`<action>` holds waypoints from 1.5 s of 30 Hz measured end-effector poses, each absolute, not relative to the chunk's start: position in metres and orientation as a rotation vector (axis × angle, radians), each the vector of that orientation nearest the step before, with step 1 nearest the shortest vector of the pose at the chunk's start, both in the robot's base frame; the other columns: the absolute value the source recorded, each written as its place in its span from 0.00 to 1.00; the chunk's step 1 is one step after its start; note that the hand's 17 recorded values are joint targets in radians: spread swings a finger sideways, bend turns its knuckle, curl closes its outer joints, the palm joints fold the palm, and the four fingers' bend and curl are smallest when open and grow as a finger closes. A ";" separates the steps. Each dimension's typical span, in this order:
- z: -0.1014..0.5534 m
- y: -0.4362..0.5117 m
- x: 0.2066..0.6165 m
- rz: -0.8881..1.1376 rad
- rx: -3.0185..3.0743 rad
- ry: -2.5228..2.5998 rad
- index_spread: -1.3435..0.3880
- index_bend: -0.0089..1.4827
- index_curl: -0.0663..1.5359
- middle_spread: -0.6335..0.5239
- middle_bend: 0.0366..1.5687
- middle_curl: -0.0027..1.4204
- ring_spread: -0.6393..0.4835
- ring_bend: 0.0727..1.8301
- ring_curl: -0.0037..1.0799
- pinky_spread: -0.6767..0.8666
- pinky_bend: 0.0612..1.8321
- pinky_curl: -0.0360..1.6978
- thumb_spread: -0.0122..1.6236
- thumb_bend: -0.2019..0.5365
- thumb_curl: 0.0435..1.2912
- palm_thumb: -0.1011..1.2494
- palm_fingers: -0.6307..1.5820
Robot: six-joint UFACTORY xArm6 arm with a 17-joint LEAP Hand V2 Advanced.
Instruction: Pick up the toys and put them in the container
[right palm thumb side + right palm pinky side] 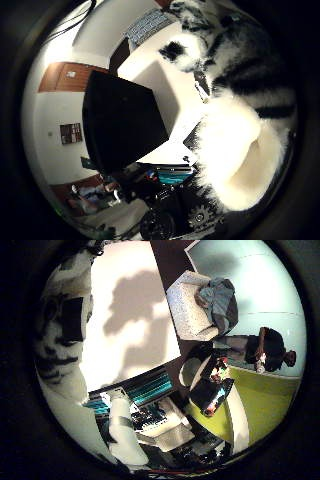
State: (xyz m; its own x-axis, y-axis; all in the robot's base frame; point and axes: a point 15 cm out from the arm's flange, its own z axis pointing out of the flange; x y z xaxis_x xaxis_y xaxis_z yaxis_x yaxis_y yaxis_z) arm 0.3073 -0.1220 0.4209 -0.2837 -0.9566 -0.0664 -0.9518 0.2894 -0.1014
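A black-and-white striped plush toy (240, 100) fills much of the thumb side view, close against my palm. It also shows at the edge of the little finger side view as the plush toy (65, 335). My right hand (122, 432) has its white fingers curled by the toy and seems to hold it well above the white table (135, 295), where the shadow of hand and toy falls. A black box-shaped container (120, 120) stands on the white table next to the toy. How far the fingers wrap the toy is hidden.
A pale armchair (190, 310) with grey clothes piled on it stands past the table's far edge. Beside it lies a green floor mat (260, 400). A teal-striped thing (150, 387) sits at the table's edge, and a wooden door (70, 77) is in the far wall.
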 end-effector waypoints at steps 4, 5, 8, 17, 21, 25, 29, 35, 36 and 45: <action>0.473 -0.115 0.304 -0.133 -1.808 2.383 0.61 0.75 0.68 0.34 0.80 0.76 0.33 0.75 0.85 0.33 0.71 0.69 0.55 0.25 0.56 0.87 0.70; 0.486 -0.112 0.303 -0.150 -1.809 2.371 0.61 0.75 0.68 0.34 0.80 0.76 0.33 0.75 0.86 0.33 0.70 0.70 0.54 0.25 0.57 0.87 0.70; 0.519 -0.095 0.298 -0.178 -1.842 2.317 0.61 0.75 0.68 0.34 0.80 0.76 0.33 0.75 0.86 0.33 0.70 0.71 0.54 0.25 0.57 0.87 0.70; 0.555 -0.016 0.293 -0.128 -1.928 2.144 0.61 0.73 0.68 0.34 0.80 0.76 0.33 0.74 0.87 0.32 0.68 0.74 0.54 0.25 0.58 0.86 0.71; 0.563 0.023 0.294 -0.106 -1.972 2.072 0.61 0.73 0.69 0.34 0.79 0.76 0.33 0.73 0.87 0.32 0.67 0.74 0.54 0.25 0.59 0.87 0.71; 0.566 0.069 0.295 -0.063 -2.031 2.000 0.61 0.72 0.69 0.34 0.79 0.76 0.32 0.73 0.88 0.31 0.66 0.75 0.54 0.25 0.59 0.87 0.71; 0.578 0.107 0.301 -0.049 -2.086 1.921 0.61 0.71 0.69 0.34 0.79 0.76 0.32 0.72 0.88 0.31 0.66 0.76 0.54 0.25 0.59 0.87 0.72; 0.578 0.151 0.303 -0.038 -2.185 1.826 0.61 0.71 0.69 0.34 0.78 0.76 0.32 0.72 0.88 0.31 0.65 0.76 0.54 0.25 0.59 0.86 0.72; 0.577 0.156 0.305 -0.054 -2.198 1.813 0.61 0.70 0.69 0.34 0.78 0.76 0.32 0.72 0.88 0.31 0.65 0.76 0.54 0.25 0.59 0.86 0.72; 0.564 0.206 0.322 -0.098 -2.271 1.713 0.61 0.69 0.70 0.34 0.76 0.77 0.32 0.71 0.88 0.30 0.63 0.77 0.54 0.25 0.59 0.86 0.73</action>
State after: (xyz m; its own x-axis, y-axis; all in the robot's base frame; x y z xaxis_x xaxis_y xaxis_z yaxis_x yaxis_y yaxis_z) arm 0.3217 0.2055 0.5645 0.2891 -0.9496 -0.1212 -0.9296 -0.2482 -0.2726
